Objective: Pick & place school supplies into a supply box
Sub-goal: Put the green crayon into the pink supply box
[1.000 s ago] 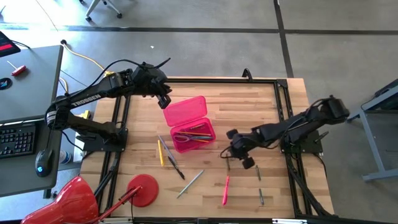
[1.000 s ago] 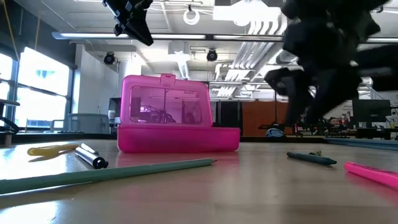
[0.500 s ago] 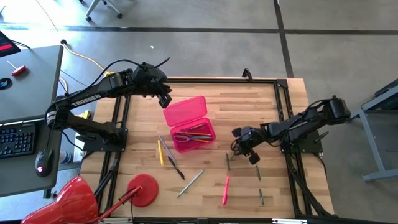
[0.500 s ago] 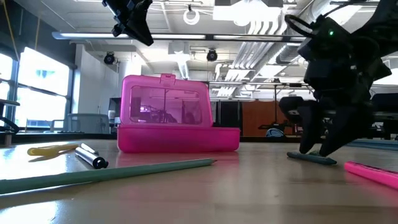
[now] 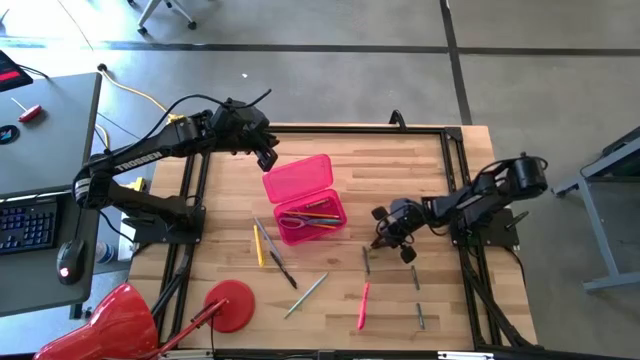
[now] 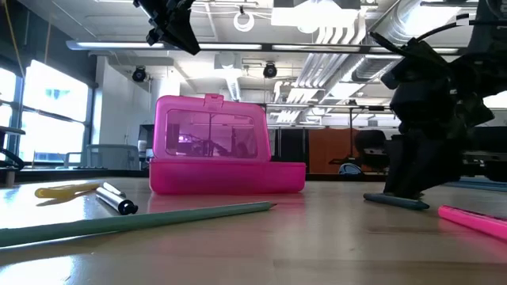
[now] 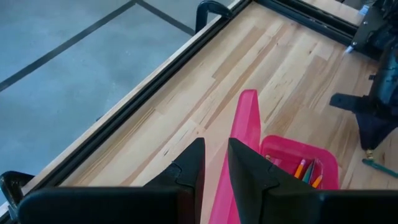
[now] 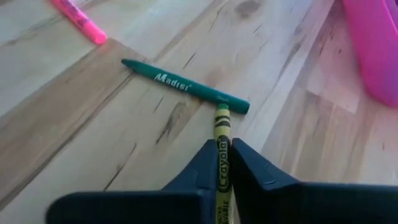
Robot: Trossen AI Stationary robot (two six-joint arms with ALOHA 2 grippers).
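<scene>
The pink supply box (image 5: 305, 200) stands open mid-table, lid up, with several pens (image 5: 312, 215) inside. My right gripper (image 5: 381, 241) is down at the table right of the box, shut on a yellow-green crayon (image 8: 222, 134). The crayon's tip meets one end of a dark green pen (image 8: 186, 87) lying flat on the wood. My left gripper (image 5: 268, 157) hangs above the lid's far edge (image 7: 247, 118); its fingers (image 7: 193, 168) stand a little apart with nothing between them. More pencils (image 5: 262, 243) lie left of the box. My right gripper pinches the crayon's two long sides (image 8: 222, 163) between its two fingers. The fingers slant down from the table's right side. The crayon's free end (image 8: 222, 112) sticks out past the fingertips to the green pen. The crayon lies on the table.
A pink pen (image 5: 362, 305), a grey-green pencil (image 5: 306, 295) and two short dark pencils (image 5: 417, 278) lie near the front. A red desk lamp (image 5: 228, 303) with a round base sits front left. Black frame rails (image 5: 455, 190) border the table.
My right gripper has come down to the table beside the green pen and shut on the crayon; half a second ago its fingers stood apart there.
</scene>
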